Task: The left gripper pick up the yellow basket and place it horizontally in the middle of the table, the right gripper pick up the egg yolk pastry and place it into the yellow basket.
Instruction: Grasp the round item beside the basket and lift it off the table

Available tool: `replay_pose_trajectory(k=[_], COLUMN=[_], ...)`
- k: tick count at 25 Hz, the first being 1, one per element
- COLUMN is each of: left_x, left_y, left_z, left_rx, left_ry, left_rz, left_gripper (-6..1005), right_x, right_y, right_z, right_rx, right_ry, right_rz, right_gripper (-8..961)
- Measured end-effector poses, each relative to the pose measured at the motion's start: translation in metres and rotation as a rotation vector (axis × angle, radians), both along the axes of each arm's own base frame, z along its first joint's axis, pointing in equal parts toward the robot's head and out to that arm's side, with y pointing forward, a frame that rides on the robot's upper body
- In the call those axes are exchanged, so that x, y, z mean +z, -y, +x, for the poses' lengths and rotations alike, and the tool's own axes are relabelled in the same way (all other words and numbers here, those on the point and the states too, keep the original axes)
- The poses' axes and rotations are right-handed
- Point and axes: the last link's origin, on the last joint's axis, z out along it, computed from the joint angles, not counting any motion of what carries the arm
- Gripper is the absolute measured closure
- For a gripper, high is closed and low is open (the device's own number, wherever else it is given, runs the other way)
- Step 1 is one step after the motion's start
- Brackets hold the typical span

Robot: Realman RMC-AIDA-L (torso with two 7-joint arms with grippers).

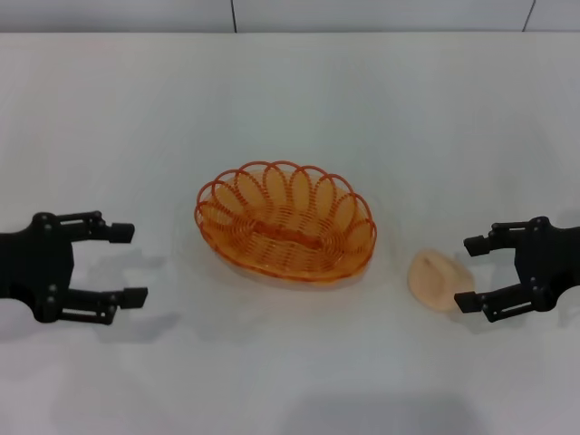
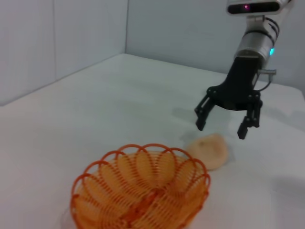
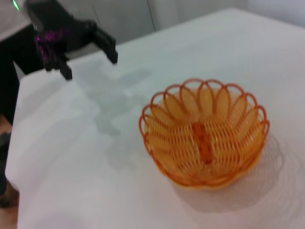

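We see the right gripper (image 1: 469, 274) at the right edge of the table (image 1: 299, 100), its two black fingers spread apart and pointing toward the middle. It holds nothing. Just beside its near fingertip, on the left, lies the egg yolk pastry (image 1: 439, 281), a small pale dome resting on the white surface; we cannot tell whether the fingertip touches it. From the left wrist view, the same gripper (image 2: 222, 127) hangs just above and behind the pastry (image 2: 209, 150), fingers wide, with the silver arm segment rising behind it.

Left of the pastry, close but apart from it, the yellow basket (image 1: 285, 221) sits upright in the middle of the table, its long side running left to right, its looped rim open upward and its inside empty. The right wrist view shows the basket (image 3: 205, 132) the same way.

Well to the left of the basket, the left gripper (image 1: 128, 264) hovers low over the table, its fingers also parted and holding nothing, pointing toward the basket. In the right wrist view we find it (image 3: 89, 64) beyond the basket, clear of it.
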Motion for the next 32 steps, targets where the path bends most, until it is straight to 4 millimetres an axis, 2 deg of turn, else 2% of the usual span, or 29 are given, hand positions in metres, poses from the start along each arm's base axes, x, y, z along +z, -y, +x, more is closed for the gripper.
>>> replay_pose_trajectory(k=[10,16,27,32], left_x=[0.002,0.001,-0.001,-0.002], left_y=[-0.004,-0.006,-0.006,-0.006], left_z=[0.0,-0.001,0.0,0.001], left_rx=[0.025,0.033,0.035,0.035], left_ry=[-0.001,-0.007,-0.004,0.0], left_rz=[0.013,0.025,0.026,0.022], left_gripper=[140,139,139,141], right_x=[-0.002,-0.01,-0.016,-0.015], right_y=[-0.005,-0.004,-0.004,-0.003], right_z=[0.001,0.001,-0.002,-0.003], right_rx=[0.001,0.025,0.065,0.08], right_ry=[0.025,0.034,0.035,0.024], right_rz=[0.019,0.001,-0.004,-0.006], right_gripper=[85,274,736,827])
